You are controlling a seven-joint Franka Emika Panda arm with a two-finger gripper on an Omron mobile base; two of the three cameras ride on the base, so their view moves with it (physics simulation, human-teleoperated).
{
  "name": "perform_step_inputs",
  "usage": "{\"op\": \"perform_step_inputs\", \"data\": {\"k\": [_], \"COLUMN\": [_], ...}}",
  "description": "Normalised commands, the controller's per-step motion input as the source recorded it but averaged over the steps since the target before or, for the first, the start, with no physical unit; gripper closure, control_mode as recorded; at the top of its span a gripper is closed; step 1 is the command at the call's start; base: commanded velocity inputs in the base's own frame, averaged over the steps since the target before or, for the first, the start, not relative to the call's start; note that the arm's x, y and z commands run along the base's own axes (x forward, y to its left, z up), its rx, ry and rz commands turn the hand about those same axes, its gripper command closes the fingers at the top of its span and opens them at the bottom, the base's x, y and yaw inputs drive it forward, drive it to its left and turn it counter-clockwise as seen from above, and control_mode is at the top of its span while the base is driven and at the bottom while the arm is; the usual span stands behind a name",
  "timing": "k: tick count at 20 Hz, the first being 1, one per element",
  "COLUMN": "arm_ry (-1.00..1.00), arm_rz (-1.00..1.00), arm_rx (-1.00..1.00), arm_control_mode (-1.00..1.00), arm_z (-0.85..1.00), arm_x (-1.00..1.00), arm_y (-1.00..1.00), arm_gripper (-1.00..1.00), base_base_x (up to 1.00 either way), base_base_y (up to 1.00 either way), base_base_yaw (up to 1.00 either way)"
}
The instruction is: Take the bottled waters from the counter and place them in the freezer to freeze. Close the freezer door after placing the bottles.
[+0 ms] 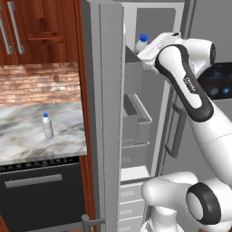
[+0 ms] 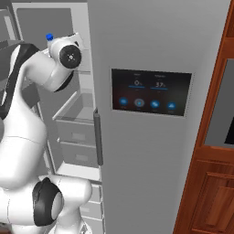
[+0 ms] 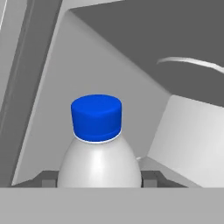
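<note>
One bottled water (image 3: pixel 99 153), whitish with a blue cap, stands upright between my fingertips (image 3: pixel 149 179), and my gripper (image 3: pixel 99 180) is shut on it. The arm holds this bottle (image 1: pixel 142 43) high inside the open freezer (image 1: pixel 156 113), above a grey bin (image 1: pixel 132 74). Its blue cap (image 2: pixel 49 36) pokes out behind the wrist in the right base view. Whether the bottle rests on anything is hidden. A second bottled water (image 1: pixel 47 126) stands upright on the marble counter (image 1: pixel 22 140) to the left. The freezer door (image 1: pixel 107 113) stands open, seen edge-on.
The other door with the blue-lit dispenser panel (image 2: pixel 151 91) is closed, its long handle (image 2: pixel 97 137) beside the opening. Grey shelves and drawers (image 2: pixel 75 132) fill the freezer below my hand. A black dishwasher (image 1: pixel 41 195) sits under the counter, reddish wood cabinets (image 1: pixel 41 27) above.
</note>
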Motion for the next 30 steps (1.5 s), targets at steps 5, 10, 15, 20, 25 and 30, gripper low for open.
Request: {"op": "perform_step_inputs", "data": {"k": [5, 10, 15, 20, 25, 30], "arm_ry": [0.08, 0.13, 0.15, 0.09, 0.0, 0.0], "arm_rz": [0.0, 0.0, 0.0, 0.0, 0.0, 0.0], "arm_rx": [0.06, 0.19, 0.08, 0.0, -0.02, 0.0], "arm_control_mode": [-1.0, -1.0, -1.0, -1.0, -1.0, -1.0], "arm_z": [-0.04, 0.0, -0.08, -0.24, -0.03, 0.0], "arm_x": [0.37, 0.27, 0.31, 0.3, 0.08, 0.03], "arm_y": [-0.01, 0.0, 0.01, 0.12, 0.14, 0.14], "arm_gripper": [1.0, 1.0, 1.0, 1.0, 1.0, 1.0], "base_base_x": [0.0, 0.0, 0.0, 0.0, 0.0, 0.0], "base_base_y": [0.0, 0.0, 0.0, 0.0, 0.0, 0.0], "base_base_yaw": [0.0, 0.0, 0.0, 0.0, 0.0, 0.0]}}
